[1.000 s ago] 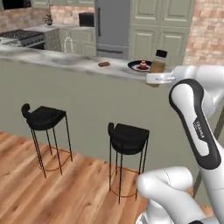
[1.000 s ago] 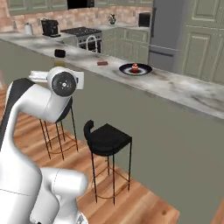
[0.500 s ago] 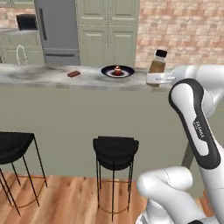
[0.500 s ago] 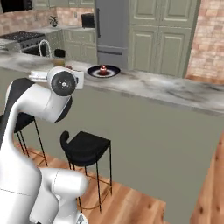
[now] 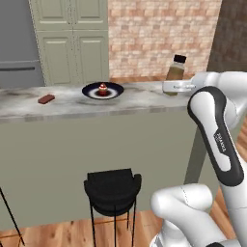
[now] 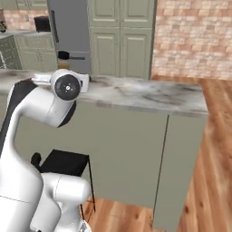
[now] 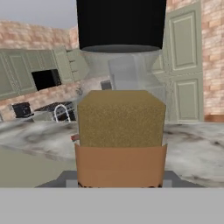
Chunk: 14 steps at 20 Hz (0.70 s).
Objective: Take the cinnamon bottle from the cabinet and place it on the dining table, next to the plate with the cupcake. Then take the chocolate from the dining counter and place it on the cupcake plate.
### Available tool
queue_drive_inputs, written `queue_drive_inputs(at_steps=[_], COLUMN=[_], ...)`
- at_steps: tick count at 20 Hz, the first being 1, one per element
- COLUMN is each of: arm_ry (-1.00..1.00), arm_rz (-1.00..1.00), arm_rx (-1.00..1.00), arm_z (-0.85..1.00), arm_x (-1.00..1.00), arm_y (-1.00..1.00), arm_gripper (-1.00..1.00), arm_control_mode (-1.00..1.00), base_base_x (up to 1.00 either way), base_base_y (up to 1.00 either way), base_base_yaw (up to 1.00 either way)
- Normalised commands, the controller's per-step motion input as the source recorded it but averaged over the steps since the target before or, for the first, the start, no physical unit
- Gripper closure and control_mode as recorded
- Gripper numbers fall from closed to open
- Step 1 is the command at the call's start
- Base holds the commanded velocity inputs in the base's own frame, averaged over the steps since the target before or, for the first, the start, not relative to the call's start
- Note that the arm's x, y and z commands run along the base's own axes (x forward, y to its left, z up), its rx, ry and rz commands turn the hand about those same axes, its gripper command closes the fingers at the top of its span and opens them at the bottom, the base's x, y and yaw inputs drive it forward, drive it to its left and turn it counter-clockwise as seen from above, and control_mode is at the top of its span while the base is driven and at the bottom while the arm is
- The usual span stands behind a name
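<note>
The tool (image 5: 174,87) holds the cinnamon bottle (image 5: 175,73) upright by its lower half, above the right part of the marble tabletop (image 5: 140,99) — brown powder, black cap. Left of it sits the dark plate (image 5: 114,89) with the cupcake (image 5: 102,89); farther left lies the chocolate (image 5: 46,99).

Bare bench (image 5: 140,99) lies between the cupcake plate (image 5: 102,90) and the bottle (image 5: 175,72); the chocolate (image 5: 46,99) sits well left
</note>
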Motion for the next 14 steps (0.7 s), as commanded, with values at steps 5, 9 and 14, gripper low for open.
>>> queue_drive_inputs(at_steps=[5,9,14], arm_ry=[0.0,0.0,0.0], arm_rz=[0.0,0.0,0.0], arm_rx=[0.0,0.0,0.0], arm_z=[0.0,0.0,0.0], arm_x=[0.0,0.0,0.0], arm_y=[0.0,0.0,0.0], arm_gripper=[1.0,1.0,1.0], arm_control_mode=[1.0,1.0,1.0], base_base_x=[0.74,0.74,0.64], base_base_y=[0.08,0.08,0.03], base_base_yaw=[-0.04,0.0,0.03])
